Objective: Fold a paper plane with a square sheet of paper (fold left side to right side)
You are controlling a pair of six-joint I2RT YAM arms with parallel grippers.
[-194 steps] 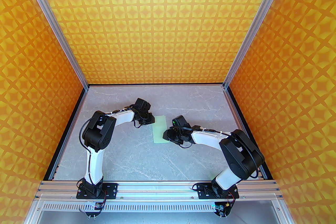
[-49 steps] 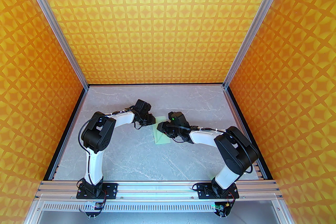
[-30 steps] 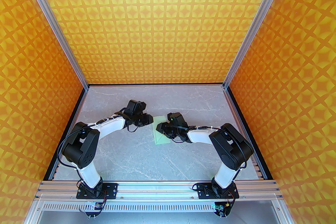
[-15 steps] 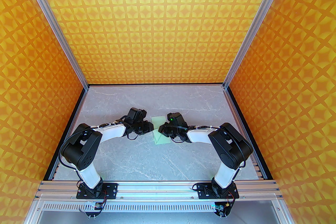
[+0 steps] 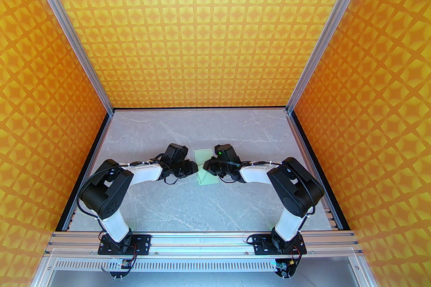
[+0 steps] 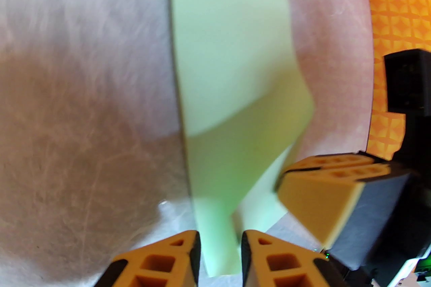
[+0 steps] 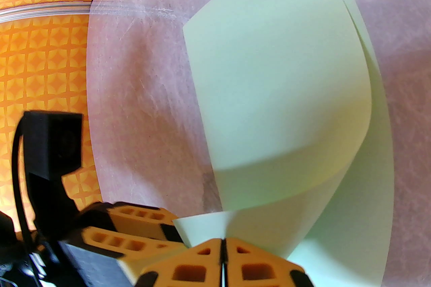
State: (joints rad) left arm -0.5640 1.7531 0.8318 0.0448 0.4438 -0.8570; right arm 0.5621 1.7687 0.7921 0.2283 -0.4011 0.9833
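Observation:
The sheet of paper (image 5: 202, 156) is pale mint green and lies folded in the middle of the table, one flap curling up off the lower layer (image 7: 276, 77). My right gripper (image 7: 222, 245) is shut on a corner of that lifted flap and holds it bent over. It reaches in from the paper's right side (image 5: 204, 166). My left gripper (image 6: 220, 258) sits at the paper's left edge (image 5: 195, 168). Its jaws stand a little apart, and the paper (image 6: 229, 60) shows in the gap between them.
The grey marbled table (image 5: 168, 205) is walled by orange patterned panels on three sides. An aluminium rail (image 5: 202, 240) with both arm bases runs along the near edge. The two grippers are almost touching over the paper.
My left arm has drawn back toward the near side, its gripper sliding down the paper's left edge. My right gripper has shut on the flap's corner and barely moved.

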